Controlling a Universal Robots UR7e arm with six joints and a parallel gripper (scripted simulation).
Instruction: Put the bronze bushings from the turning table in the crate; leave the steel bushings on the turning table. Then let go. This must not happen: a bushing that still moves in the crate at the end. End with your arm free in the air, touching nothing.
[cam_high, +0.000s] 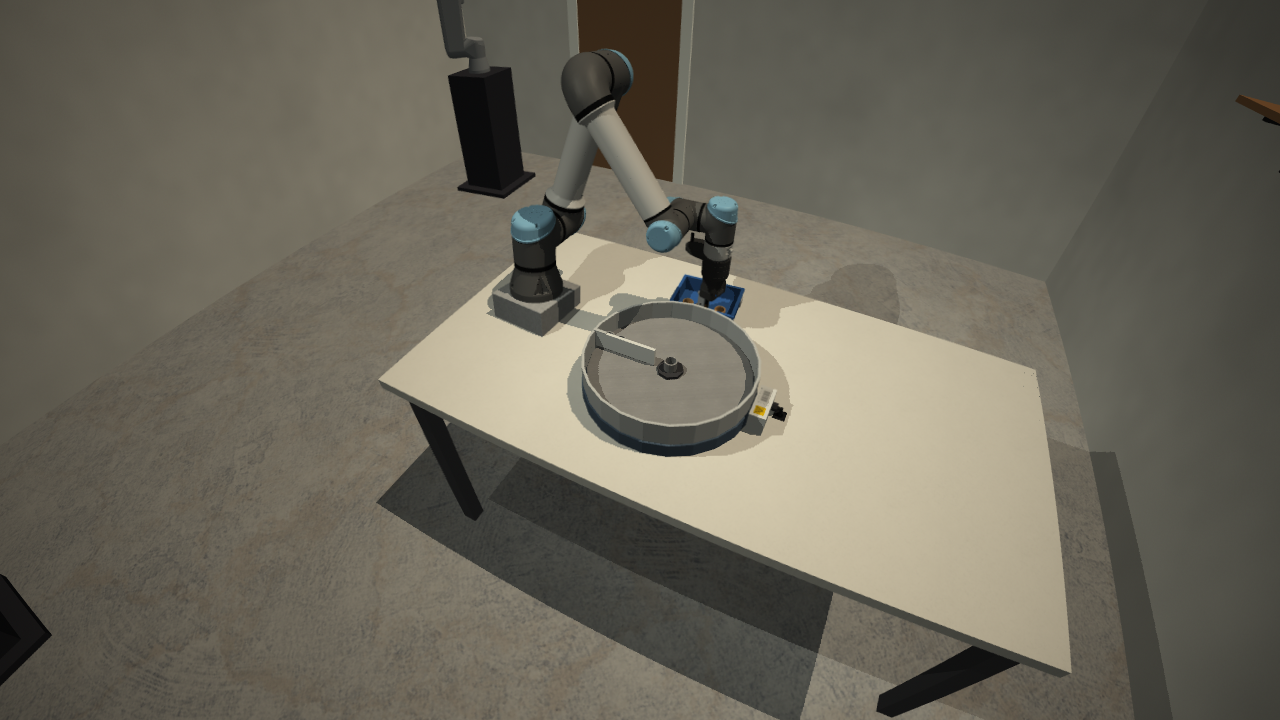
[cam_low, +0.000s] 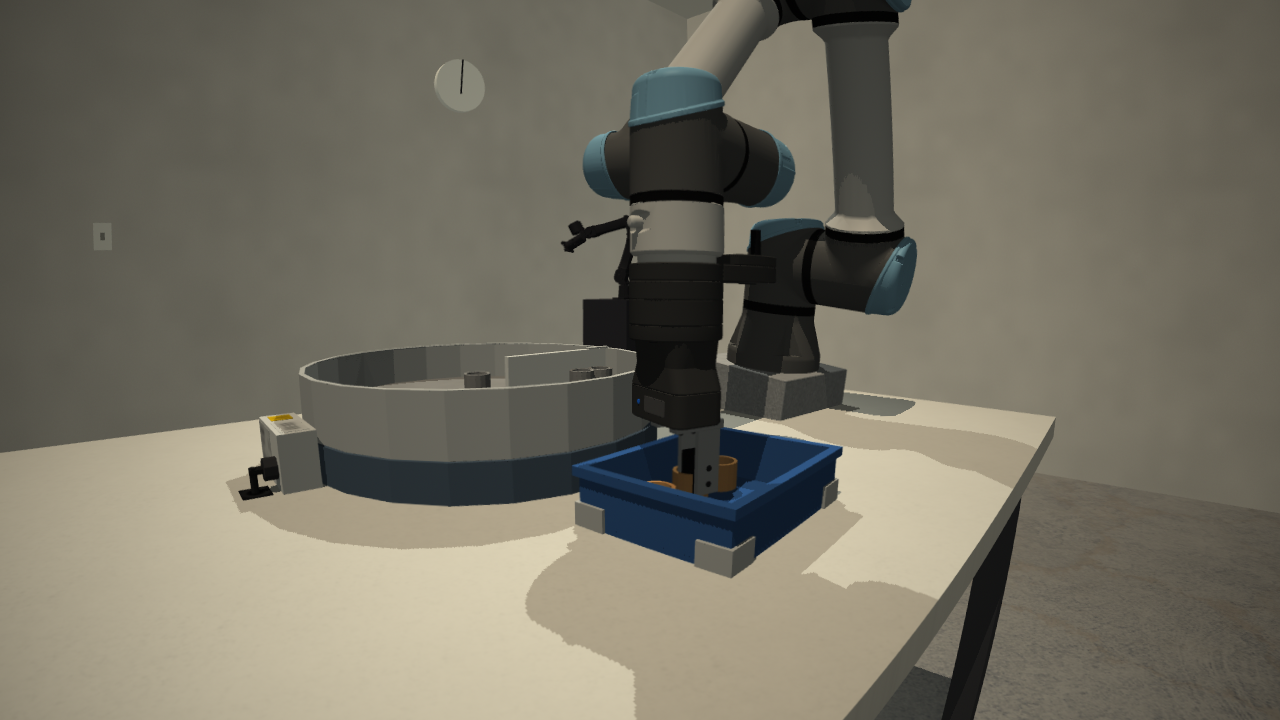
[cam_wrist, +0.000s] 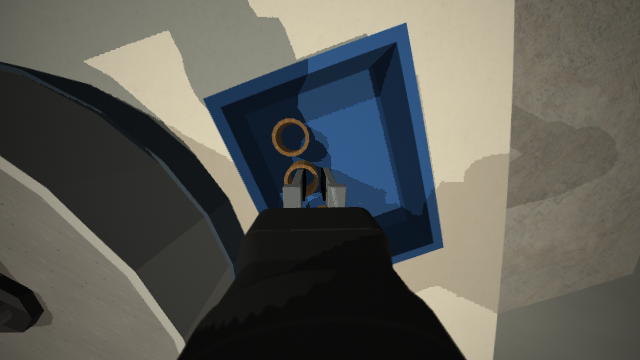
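Note:
My gripper (cam_high: 707, 302) (cam_low: 696, 488) (cam_wrist: 313, 178) points down into the blue crate (cam_high: 735, 306) (cam_low: 644, 528) (cam_wrist: 417, 125). Its fingers stand partly apart, with nothing held between them. One bronze bushing (cam_low: 726, 471) (cam_wrist: 290, 137) lies ahead of the fingers in the wrist view. A second (cam_wrist: 287, 176) is partly covered by the left finger. A third (cam_low: 660, 484) shows low in the crate in the exterior view; the gripper mostly hides it in the wrist view. Two steel bushings (cam_low: 580, 374) (cam_low: 602, 371) show behind the fence on the turning table (cam_high: 626, 425) (cam_low: 420, 420).
The turning table's high round wall stands close beside the crate. A pale fence (cam_high: 626, 346) (cam_low: 546, 367) runs from its wall toward the central hub (cam_high: 670, 366) (cam_low: 477, 379). A small box (cam_high: 760, 411) (cam_low: 295, 456) is at its side. Grey brackets (cam_low: 725, 555) stand at the crate's corners.

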